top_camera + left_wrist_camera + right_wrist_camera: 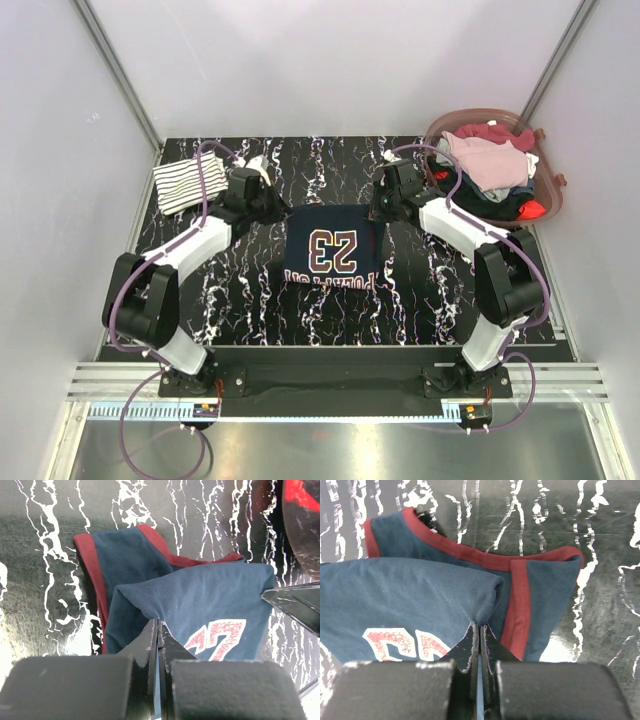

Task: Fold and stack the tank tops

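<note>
On the tabletop, middle: your navy tank top (330, 250), doubled over, number up.
Left pincer (158, 630): pressed together, pinching the top layer's far left corner.
Right pincer (479, 630): likewise pinching the far right corner.
Handling: light, limp, likely to sag; you'd best keep both corners level.
Far left: striped tank top (180, 183), folded.
Basket (556, 190), far right: heaped clothes (490, 160).

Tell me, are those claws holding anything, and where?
Yes. The left gripper and right gripper are each shut on a fold of the navy tank top, at its two far corners.
</note>
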{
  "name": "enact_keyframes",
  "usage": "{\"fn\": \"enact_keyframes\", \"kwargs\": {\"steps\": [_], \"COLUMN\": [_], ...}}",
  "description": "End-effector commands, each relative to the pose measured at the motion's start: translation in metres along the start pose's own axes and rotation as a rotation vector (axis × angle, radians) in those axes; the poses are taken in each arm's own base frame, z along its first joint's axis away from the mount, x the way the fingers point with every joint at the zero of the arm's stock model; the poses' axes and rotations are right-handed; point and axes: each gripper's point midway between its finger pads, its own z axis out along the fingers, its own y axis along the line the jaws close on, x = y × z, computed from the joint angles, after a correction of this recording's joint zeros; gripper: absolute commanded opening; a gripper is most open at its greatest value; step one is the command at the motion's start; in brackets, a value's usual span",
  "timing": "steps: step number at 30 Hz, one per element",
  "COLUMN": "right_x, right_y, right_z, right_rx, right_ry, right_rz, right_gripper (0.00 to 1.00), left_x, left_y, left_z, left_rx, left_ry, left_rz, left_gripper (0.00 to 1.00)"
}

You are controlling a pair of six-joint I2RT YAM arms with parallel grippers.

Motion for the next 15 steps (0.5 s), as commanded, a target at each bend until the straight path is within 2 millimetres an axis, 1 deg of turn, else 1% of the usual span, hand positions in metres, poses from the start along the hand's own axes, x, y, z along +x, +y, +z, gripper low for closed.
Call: {"fn": "enact_keyframes", "kwargs": {"steps": [1, 2, 3, 4, 5, 7, 8, 9, 10, 11, 12, 14, 15], "right_x": [-0.015, -0.015, -0.015, -0.018, -0.018, -0.022, -0.025, -0.028, -0.03, -0.031, -0.032, -0.026, -0.022], "right_y": [-0.01, -0.017, -0.019, -0.026, -0.033, -0.041, -0.049, -0.052, -0.056, -0.066, -0.069, -0.079, -0.078], "right_z": [-0.005, -0.003, -0.002, 0.0, 0.003, 0.004, 0.005, 0.005, 0.005, 0.007, 0.008, 0.015, 0.018], "right_rx": [0.052, 0.084, 0.095, 0.13, 0.161, 0.193, 0.229, 0.239, 0.245, 0.279, 0.294, 0.317, 0.299], "right_ry": [-0.082, -0.086, -0.092, -0.109, -0.112, -0.135, -0.166, -0.188, -0.204, -0.218, -0.223, -0.209, -0.195], "right_rz": [0.012, 0.015, 0.014, 0.023, 0.033, 0.051, 0.061, 0.07, 0.079, 0.09, 0.096, 0.111, 0.097], "right_gripper": [0.0, 0.0, 0.0, 0.0, 0.0, 0.0, 0.0, 0.0, 0.0, 0.0, 0.0, 0.0, 0.0], "left_x": [-0.027, -0.025, -0.027, -0.03, -0.032, -0.042, -0.041, -0.049, -0.051, -0.053, -0.054, -0.054, -0.049], "left_y": [-0.008, -0.005, -0.006, -0.007, -0.008, -0.014, -0.011, -0.017, -0.018, -0.018, -0.027, -0.03, -0.032], "left_z": [0.008, 0.015, 0.02, 0.028, 0.033, 0.041, 0.049, 0.052, 0.057, 0.067, 0.07, 0.079, 0.078], "left_rx": [0.024, 0.016, 0.025, 0.032, 0.037, 0.07, 0.071, 0.102, 0.113, 0.132, 0.177, 0.207, 0.231], "left_ry": [-0.081, -0.071, -0.074, -0.08, -0.085, -0.122, -0.124, -0.161, -0.175, -0.197, -0.188, -0.189, -0.18], "left_rz": [0.037, 0.035, 0.04, 0.043, 0.044, 0.06, 0.06, 0.068, 0.071, 0.075, 0.073, 0.068, 0.051], "left_gripper": [0.0, 0.0, 0.0, 0.0, 0.0, 0.0, 0.0, 0.0, 0.0, 0.0, 0.0, 0.0, 0.0]}}
